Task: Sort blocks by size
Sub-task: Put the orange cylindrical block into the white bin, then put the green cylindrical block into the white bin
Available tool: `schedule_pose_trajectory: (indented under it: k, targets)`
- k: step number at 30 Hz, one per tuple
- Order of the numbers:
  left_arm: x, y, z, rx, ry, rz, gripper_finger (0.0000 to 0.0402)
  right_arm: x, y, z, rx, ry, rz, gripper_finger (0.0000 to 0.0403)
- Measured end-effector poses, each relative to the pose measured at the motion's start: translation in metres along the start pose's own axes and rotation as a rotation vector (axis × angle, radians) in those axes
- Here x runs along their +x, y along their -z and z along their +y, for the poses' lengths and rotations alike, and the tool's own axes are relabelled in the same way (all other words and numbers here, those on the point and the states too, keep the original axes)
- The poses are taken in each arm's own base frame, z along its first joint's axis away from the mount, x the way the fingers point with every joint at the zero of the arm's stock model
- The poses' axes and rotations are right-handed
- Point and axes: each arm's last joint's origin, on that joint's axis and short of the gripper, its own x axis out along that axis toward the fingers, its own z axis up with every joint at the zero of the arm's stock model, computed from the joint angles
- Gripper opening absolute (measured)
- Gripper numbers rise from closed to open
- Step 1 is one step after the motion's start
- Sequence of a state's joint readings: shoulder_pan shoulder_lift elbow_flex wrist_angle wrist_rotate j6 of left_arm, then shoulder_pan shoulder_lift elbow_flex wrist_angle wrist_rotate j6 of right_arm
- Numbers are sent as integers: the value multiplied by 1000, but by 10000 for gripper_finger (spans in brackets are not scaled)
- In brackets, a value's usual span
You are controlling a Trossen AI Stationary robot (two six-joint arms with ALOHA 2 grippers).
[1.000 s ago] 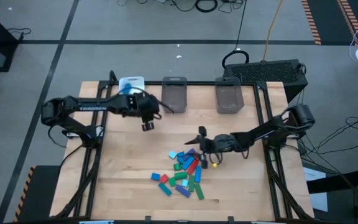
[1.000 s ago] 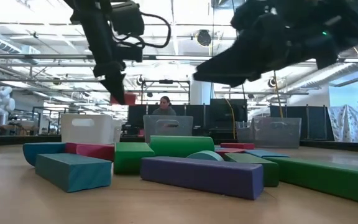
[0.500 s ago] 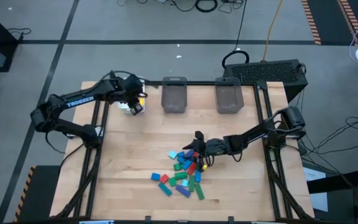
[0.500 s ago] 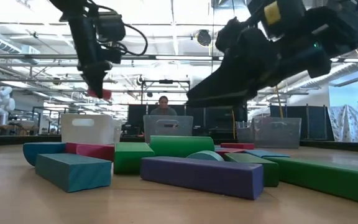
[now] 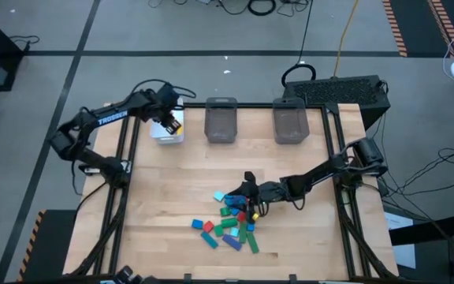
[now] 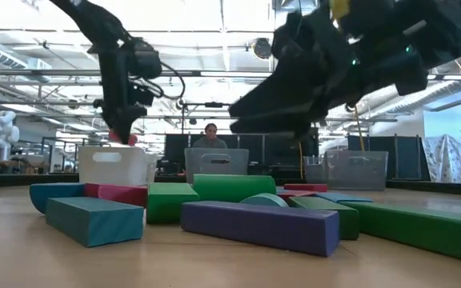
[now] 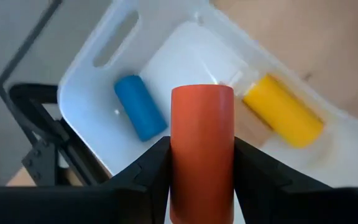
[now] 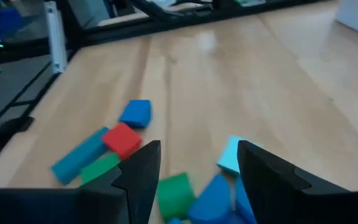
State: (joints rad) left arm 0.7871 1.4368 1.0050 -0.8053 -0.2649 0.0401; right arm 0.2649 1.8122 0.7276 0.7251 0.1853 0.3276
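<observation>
Hovering over the white tray (image 5: 166, 132) at the far left corner of the worktop (image 5: 164, 205), the left hand (image 7: 202, 180) grips a red-orange cylindrical block (image 7: 202, 149) between its two dark fingers (image 7: 143, 180); the block stands straight out from the hand above the tray's open top. Inside the tray lie a blue cylinder (image 7: 140, 107) and a yellow cylinder (image 7: 283, 110), apart from each other, the blue one nearer the tray's handle slot. In the low view the same hand (image 6: 120, 134) hangs just above the tray's rim (image 6: 112, 166) with the red block's end showing at its tip. The right hand (image 5: 248, 188) reaches in from the right side over the far edge of the pile of blocks (image 5: 231, 221) at the middle near part of the worktop; its fingers (image 8: 139, 171) stand well apart with nothing between them, above a light blue block (image 8: 230, 155), a green block (image 8: 174, 186) and a blue block (image 8: 211, 196). Farther to one side of it on the wood lie a red block (image 8: 123, 138), a small blue block (image 8: 135, 112) and a teal bar (image 8: 78, 157). Two grey bins (image 5: 221, 121) sit along the far edge, to the right of the tray. Beyond the worktop, a person (image 6: 210, 134) sits in the room behind.
</observation>
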Motion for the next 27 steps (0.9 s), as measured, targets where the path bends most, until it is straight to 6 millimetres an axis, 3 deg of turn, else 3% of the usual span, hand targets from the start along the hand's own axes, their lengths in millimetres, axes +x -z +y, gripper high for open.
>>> schedule_pose_trajectory:
  k: [8,14,20,27]
  targets:
    - [19,-3,1,-4,1,60,201,12,5,7,-53,11,34,207]
    - [16,-2,3,17,-14,50,237,27,13,8,-74,31,104,232]
    - [-18,2,8,10,-10,-81,238,41,17,12,-103,46,140,242]
    - [-72,19,-6,45,83,-282,239,36,15,14,-135,115,207,242]
